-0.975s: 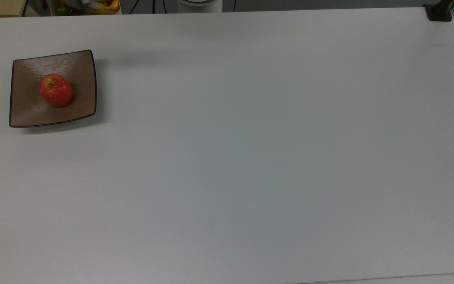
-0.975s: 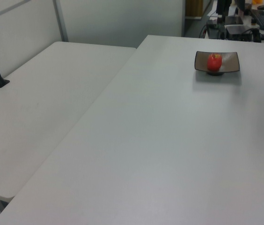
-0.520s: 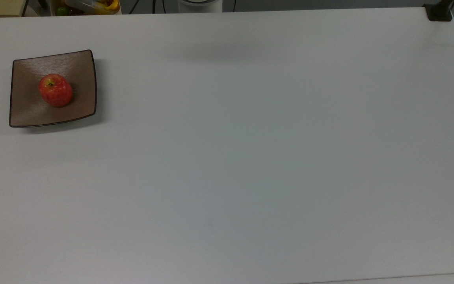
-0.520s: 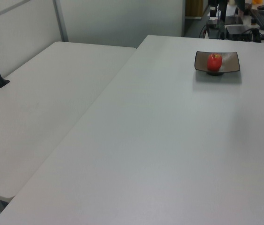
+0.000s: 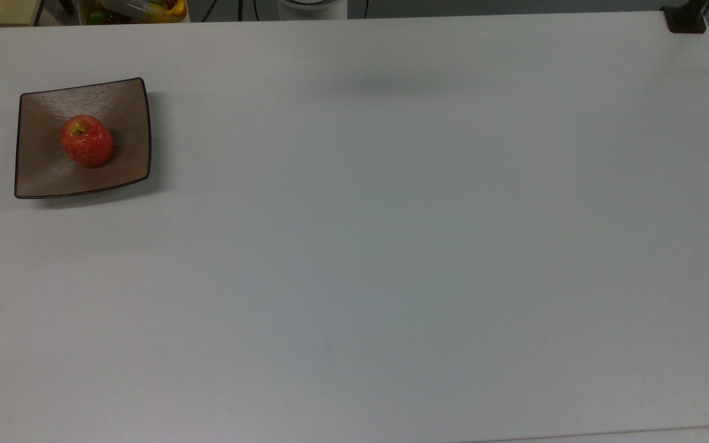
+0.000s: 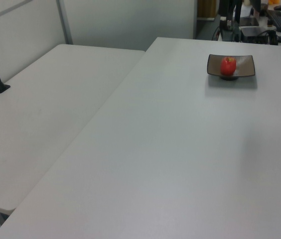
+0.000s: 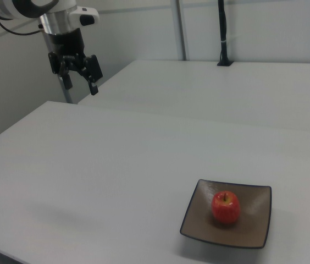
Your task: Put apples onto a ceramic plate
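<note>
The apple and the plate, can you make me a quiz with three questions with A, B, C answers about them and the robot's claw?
1. Where is the apple?
A. On the plate
B. On the bare table
C. In the gripper

2. What colour is the plate?
A. Blue
B. Tan-brown
C. White

3. How is the gripper?
A. Shut on the apple
B. Open and empty
C. Pressed on the plate

Answers: 1 A, the apple sits near the plate's middle. 2 B, it is glossy tan-brown with a dark rim. 3 B, its fingers stand apart in the air, far from the plate, holding nothing.
</note>
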### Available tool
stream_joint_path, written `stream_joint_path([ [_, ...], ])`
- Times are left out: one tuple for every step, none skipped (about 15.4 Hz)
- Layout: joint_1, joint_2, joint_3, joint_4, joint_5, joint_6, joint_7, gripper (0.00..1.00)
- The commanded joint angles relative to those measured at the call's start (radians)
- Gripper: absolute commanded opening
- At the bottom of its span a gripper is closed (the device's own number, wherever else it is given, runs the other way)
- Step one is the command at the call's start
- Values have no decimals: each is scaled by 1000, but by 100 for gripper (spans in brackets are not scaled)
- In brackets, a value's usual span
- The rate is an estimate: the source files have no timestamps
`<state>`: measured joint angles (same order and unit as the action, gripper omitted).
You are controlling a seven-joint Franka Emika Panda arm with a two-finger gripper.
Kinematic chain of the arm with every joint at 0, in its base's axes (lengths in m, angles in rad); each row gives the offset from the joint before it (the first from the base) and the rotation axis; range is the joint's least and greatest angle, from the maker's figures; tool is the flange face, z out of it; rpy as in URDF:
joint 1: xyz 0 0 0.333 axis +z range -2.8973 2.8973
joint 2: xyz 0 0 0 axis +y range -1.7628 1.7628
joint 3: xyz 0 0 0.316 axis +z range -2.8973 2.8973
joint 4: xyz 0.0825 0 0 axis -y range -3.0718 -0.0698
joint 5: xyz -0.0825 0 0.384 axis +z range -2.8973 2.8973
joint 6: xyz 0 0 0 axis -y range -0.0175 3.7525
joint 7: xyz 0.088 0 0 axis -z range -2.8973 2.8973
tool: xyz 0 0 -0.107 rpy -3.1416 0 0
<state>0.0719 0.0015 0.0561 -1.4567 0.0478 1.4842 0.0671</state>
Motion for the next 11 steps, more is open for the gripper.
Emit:
stream_joint_path([
  [45, -34, -22, -85, 15, 96, -56, 100],
  [70, -34, -41, -93, 11, 114, -67, 100],
  [100, -34, -68, -103, 7, 120, -70, 100],
  [121, -38, -91, -108, 6, 126, -72, 100],
  [141, -50, -114, -123, 6, 137, -76, 100],
  [152, -55, -130, -131, 9, 152, -85, 100],
  [151, -54, -130, -133, 9, 159, -92, 100],
  [152, -52, -130, -133, 9, 160, -92, 100],
  [151, -52, -130, -133, 9, 160, -92, 100],
  [147, -52, -130, -131, 9, 159, -92, 100],
  [144, -52, -130, -131, 10, 159, -92, 100],
])
